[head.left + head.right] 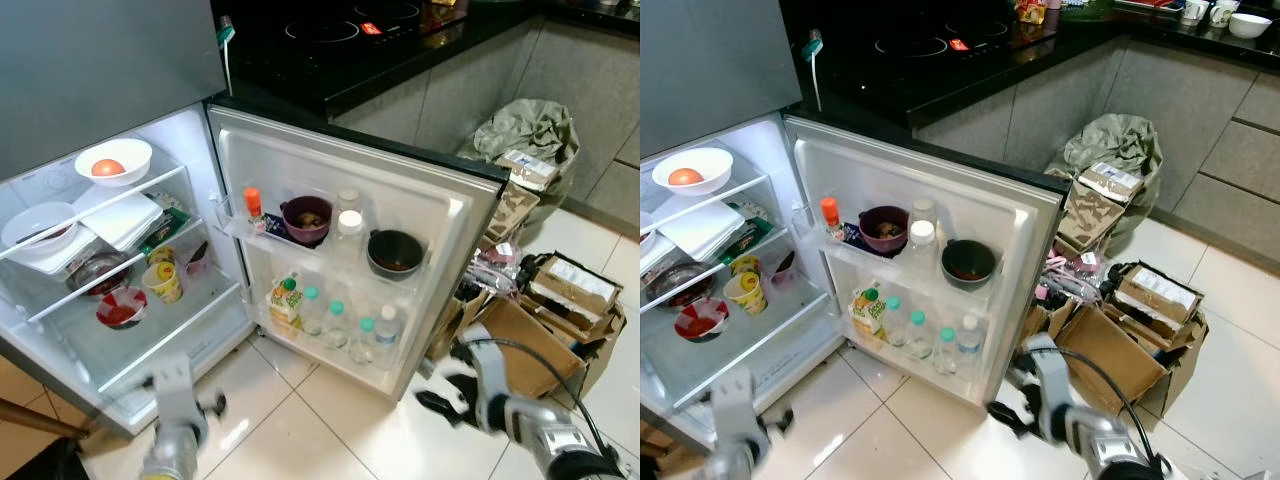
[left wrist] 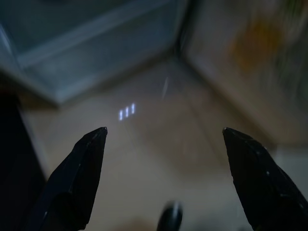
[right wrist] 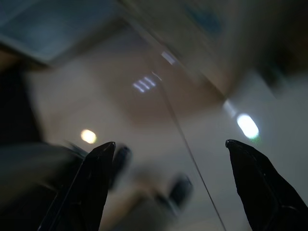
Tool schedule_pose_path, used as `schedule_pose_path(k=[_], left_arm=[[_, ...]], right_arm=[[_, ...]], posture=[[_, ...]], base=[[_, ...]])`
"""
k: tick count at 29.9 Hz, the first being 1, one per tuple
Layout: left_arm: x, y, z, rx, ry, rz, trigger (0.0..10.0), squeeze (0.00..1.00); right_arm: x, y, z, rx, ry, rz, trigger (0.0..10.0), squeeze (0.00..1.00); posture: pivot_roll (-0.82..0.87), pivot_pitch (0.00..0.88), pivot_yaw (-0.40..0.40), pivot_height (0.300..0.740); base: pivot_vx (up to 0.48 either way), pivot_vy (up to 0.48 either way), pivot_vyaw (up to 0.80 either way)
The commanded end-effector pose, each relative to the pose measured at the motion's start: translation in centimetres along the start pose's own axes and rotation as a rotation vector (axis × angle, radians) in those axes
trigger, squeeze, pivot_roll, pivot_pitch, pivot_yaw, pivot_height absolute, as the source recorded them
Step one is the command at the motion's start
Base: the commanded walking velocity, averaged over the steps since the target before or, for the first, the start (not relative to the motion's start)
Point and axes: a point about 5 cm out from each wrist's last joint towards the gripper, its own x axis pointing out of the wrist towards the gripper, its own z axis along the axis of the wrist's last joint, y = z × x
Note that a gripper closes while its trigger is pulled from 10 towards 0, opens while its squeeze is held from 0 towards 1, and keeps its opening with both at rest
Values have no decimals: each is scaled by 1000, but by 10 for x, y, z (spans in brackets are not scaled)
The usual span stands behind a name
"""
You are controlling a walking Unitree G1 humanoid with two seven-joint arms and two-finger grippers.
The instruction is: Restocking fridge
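Fridge [image 1: 300,170] — beyond both tools [image 1: 445,395]

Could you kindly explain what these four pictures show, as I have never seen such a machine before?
This is a walking humanoid robot with two silver arms. The two wide pictures come from its head camera, looking down at an open fridge. The door shelves hold water bottles, a purple bowl and a black pot. The other two pictures come from wrist cameras, looking along each arm's black fingers toward the tiled floor. The left gripper and right gripper are both open and hold nothing.
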Motion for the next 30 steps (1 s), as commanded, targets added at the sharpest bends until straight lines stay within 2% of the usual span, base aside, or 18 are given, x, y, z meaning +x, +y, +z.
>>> schedule_pose_path(k=[1, 3, 5, 6, 7, 8, 10, 14, 15, 16, 19, 20, 21, 22, 23, 28, 29, 30], left_arm=[[0, 7, 6, -38, -28, 32, 10000, 0], [2, 8, 12, -51, -52, 35, 10000, 0], [7, 7, 39, -118, -167, 19, 10000, 0], [7, 7, 39, -118, -167, 19, 10000, 0], [8, 6, 54, -149, -229, -1, 10000, 827], [9, 4, 65, -182, -276, -28, 10000, 1000], [11, -13, 94, -199, -398, -173, 10000, 1000], [9, -32, 120, -196, -504, -332, 10000, 1000], [9, -32, 120, -196, -504, -332, 10000, 1000], [7, -40, 130, -193, -541, -404, 10000, 1000], [-14, -82, 168, -168, -675, -805, 10000, 1000], [-14, -82, 168, -168, -675, -805, 10000, 1000], [-30, -103, 179, -112, -705, -1027, 10000, 1000], [-30, -103, 179, -112, -705, -1027, 10000, 1000], [-37, -111, 181, -80, -704, -1117, 10000, 0], [-47, -124, 182, -11, -688, -1251, 10000, 0], [-51, -138, 180, 70, -654, -1333, 10000, 0], [-51, -138, 180, 70, -654, -1333, 10000, 0]], right_arm=[[-4, -5, -20, 39, 69, -87, 10000, 0], [-5, -7, -27, 51, 92, -117, 10000, 0], [-10, -7, -53, 95, 156, -190, 10000, 0], [-10, -7, -53, 95, 156, -190, 10000, 0], [-11, -3, -66, 112, 189, -204, 10000, 0], [-12, -1, -75, 122, 216, -214, 10000, 0], [-15, 7, -95, 111, 294, -219, 10000, 0], [-18, 13, -109, 94, 351, -230, 10000, 0], [-18, 13, -109, 94, 351, -230, 10000, 0], [-19, 14, -113, 88, 365, -231, 10000, 0], [-22, 18, -124, 69, 406, -233, 10000, 0], [-22, 18, -124, 69, 406, -233, 10000, 0], [-22, 18, -125, 64, 407, -244, 10000, 0], [-22, 18, -125, 64, 407, -244, 10000, 0], [-22, 18, -124, 60, 402, -252, 10000, 0], [-20, 15, -119, 51, 379, -275, 10000, 0], [-16, 12, -106, 59, 319, -302, 10000, 0], [-16, 12, -106, 59, 319, -302, 10000, 0]], posture=[[-32, 0, -17, 740], [-32, 0, -17, 740], [-29, 0, -15, 740], [-29, 0, -15, 740], [-23, 0, -17, 740], [-23, 0, -17, 740], [-23, 0, -17, 740], [-23, 0, -17, 740], [-23, 0, -17, 740], [-23, 0, -17, 740], [-22, 0, -17, 740], [-22, 0, -17, 740], [-22, 0, -13, 740], [-22, 0, -13, 740], [-22, 0, -13, 740], [-21, 0, -7, 740], [-20, 0, -5, 740], [-20, 0, -5, 740]], base=[[0, 0, 0], [0, 0, 0], [0, 0, 0], [0, 0, 0], [0, 0, 0], [0, 0, 0], [0, 0, 0], [0, 0, 0], [0, 0, 0], [0, 0, 0], [0, 0, 0], [0, 0, 0], [0, 0, 0], [0, 0, 0], [0, 0, 0], [0, 0, 0], [0, 0, 0], [0, 0, 0]])
